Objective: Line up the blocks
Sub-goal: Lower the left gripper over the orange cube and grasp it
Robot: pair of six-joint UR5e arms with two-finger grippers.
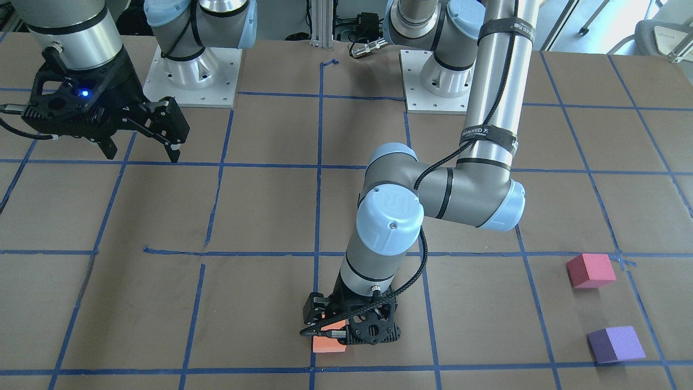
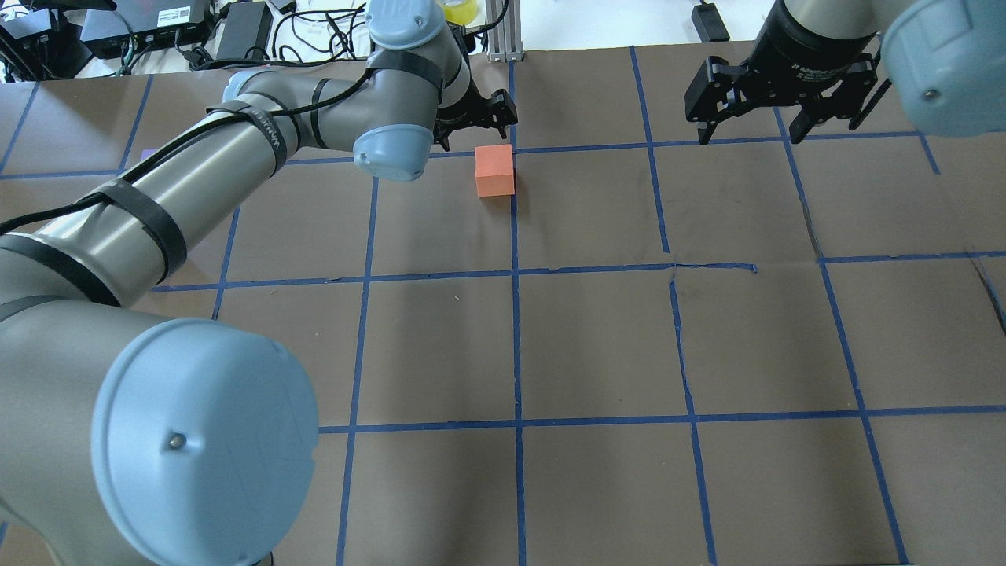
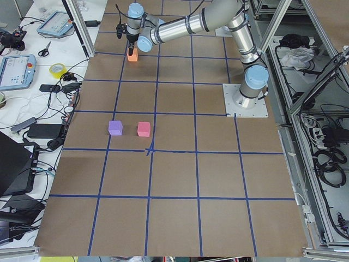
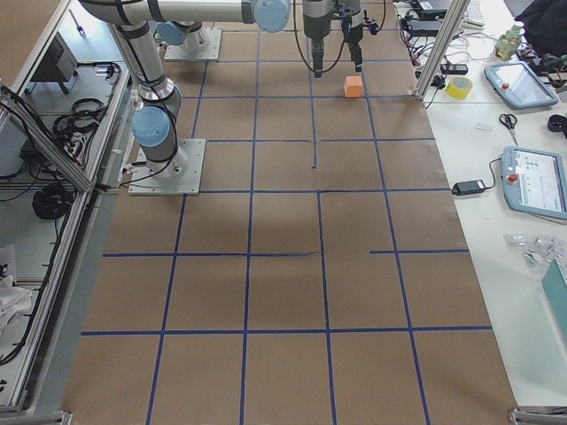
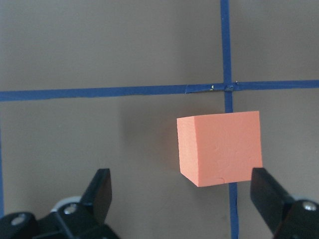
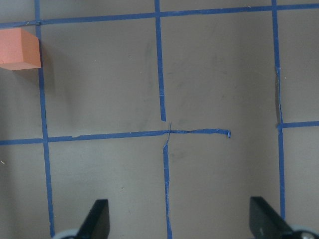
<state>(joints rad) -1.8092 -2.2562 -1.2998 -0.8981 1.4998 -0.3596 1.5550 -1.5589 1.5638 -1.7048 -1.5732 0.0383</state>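
Note:
The orange block [image 2: 495,169] rests on the table on a blue tape line, also in the front-facing view [image 1: 329,344] and the left wrist view [image 5: 219,149]. My left gripper [image 2: 475,126] hovers over it, open. In the left wrist view its fingers [image 5: 99,191] stand wide apart, and the block lies toward the right one without touching it. The pinkish-red block [image 1: 590,270] and the purple block [image 1: 616,344] sit side by side, apart, far off on my left side [image 3: 143,129]. My right gripper [image 2: 750,130] is open and empty, held above the table.
The brown table [image 2: 597,338] carries a grid of blue tape lines. The arm bases [image 1: 192,76] stand on white plates at the robot side. Cables, tape and pendants [image 4: 532,186] lie beyond the table's far edge.

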